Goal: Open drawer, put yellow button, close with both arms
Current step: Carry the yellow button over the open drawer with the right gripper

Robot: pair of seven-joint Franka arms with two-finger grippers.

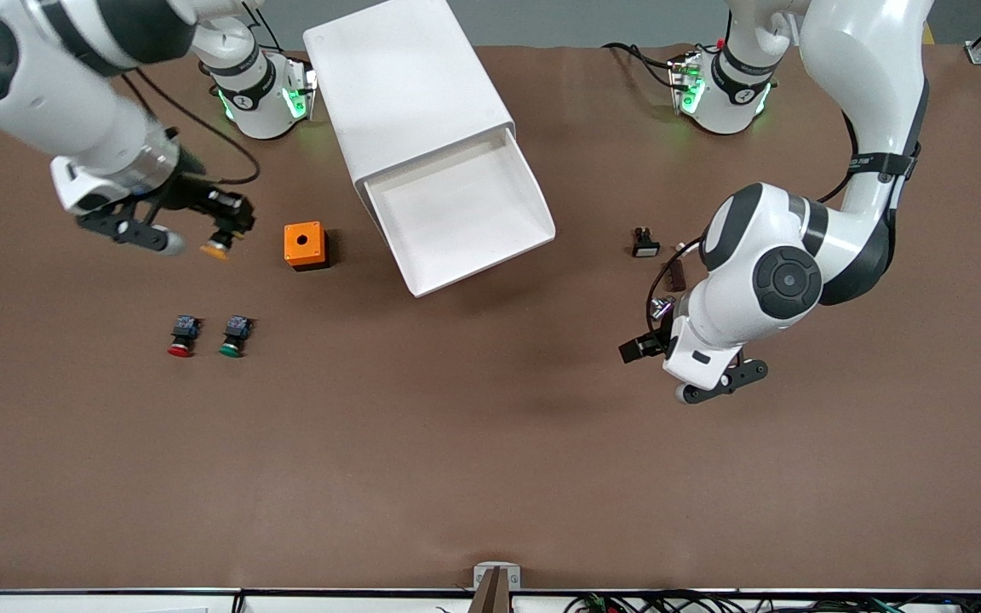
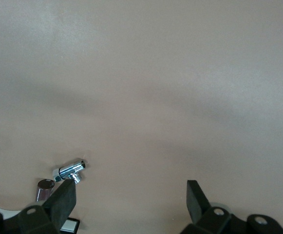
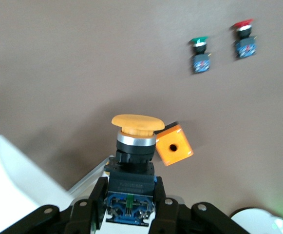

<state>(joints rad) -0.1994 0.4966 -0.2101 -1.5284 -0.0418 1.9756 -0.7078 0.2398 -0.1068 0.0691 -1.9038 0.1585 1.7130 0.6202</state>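
Observation:
The drawer (image 1: 456, 209), topmost in the white cabinet (image 1: 405, 85), stands pulled out with nothing in its white tray. My right gripper (image 1: 222, 226) (image 3: 130, 187) is shut on the black-and-blue body of the yellow button (image 1: 216, 247) (image 3: 137, 122), which it holds up in the air, cap pointing away from the fingers. It is over the table beside the orange box (image 1: 305, 245), toward the right arm's end. My left gripper (image 1: 654, 342) (image 2: 131, 195) hangs open over bare table toward the left arm's end, holding nothing.
A red-capped button (image 1: 181, 336) (image 3: 243, 36) and a green-capped button (image 1: 235, 336) (image 3: 199, 48) lie nearer the front camera than the orange box (image 3: 174, 146). Near the left gripper lie a small black switch (image 1: 645, 243), a brown piece (image 1: 676, 274) and a chrome fitting (image 2: 70, 170).

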